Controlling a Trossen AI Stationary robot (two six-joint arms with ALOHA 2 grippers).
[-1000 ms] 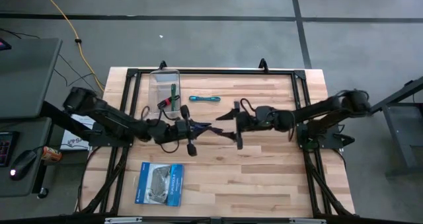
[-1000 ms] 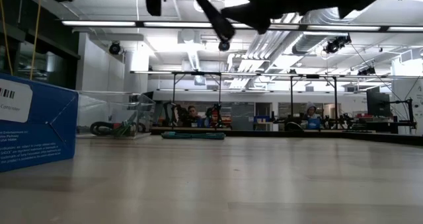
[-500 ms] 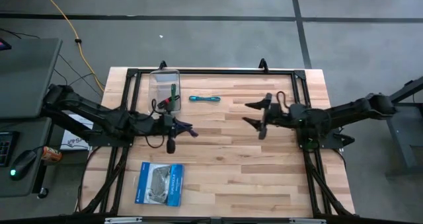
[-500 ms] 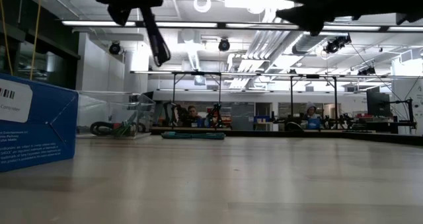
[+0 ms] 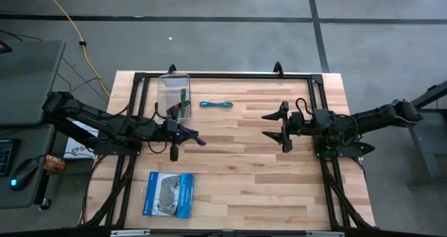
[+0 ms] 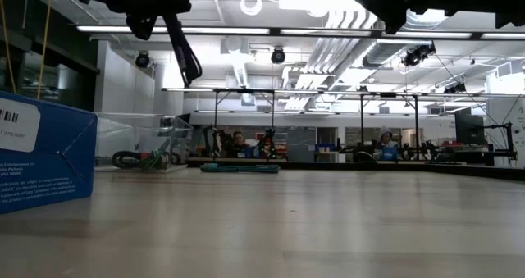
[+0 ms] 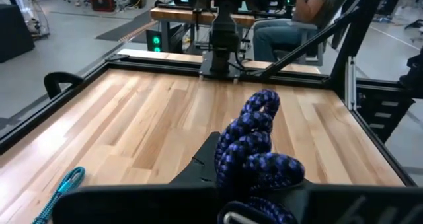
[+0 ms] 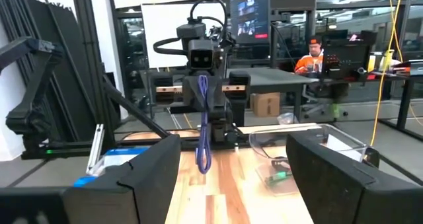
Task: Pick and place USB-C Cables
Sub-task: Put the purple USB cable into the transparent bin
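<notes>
My left gripper (image 5: 183, 135) hangs over the table's left half, shut on the purple braided cable (image 7: 254, 151), which also shows in the right wrist view (image 8: 203, 128). My right gripper (image 5: 276, 125) is open in the air over the right half, facing the left one and holding nothing. The teal cable (image 5: 216, 105) lies flat on the wood toward the far edge. The green cable (image 5: 183, 101) rests inside the clear container (image 5: 166, 90) at the far left. My left gripper pinches the purple cable bundle between its two fingers at one end (image 7: 259, 184), coming level from the table's left. The free end (image 7: 263, 104) sticks out past the fingertips toward the right and droops (image 8: 203, 163). The cable is lifted clear of the table.
A blue-and-white flat packet (image 5: 167, 194) lies near the left front of the table. A black frame (image 5: 230, 75) runs around the tabletop. Bare wood shows between the two grippers and across the table's near half. People sit at desks in the room beyond.
The two grippers have drawn apart from the table's middle. The left one moved toward the left edge, carrying the purple cable with it in the air. The right one, open throughout, pulled back toward the right edge.
</notes>
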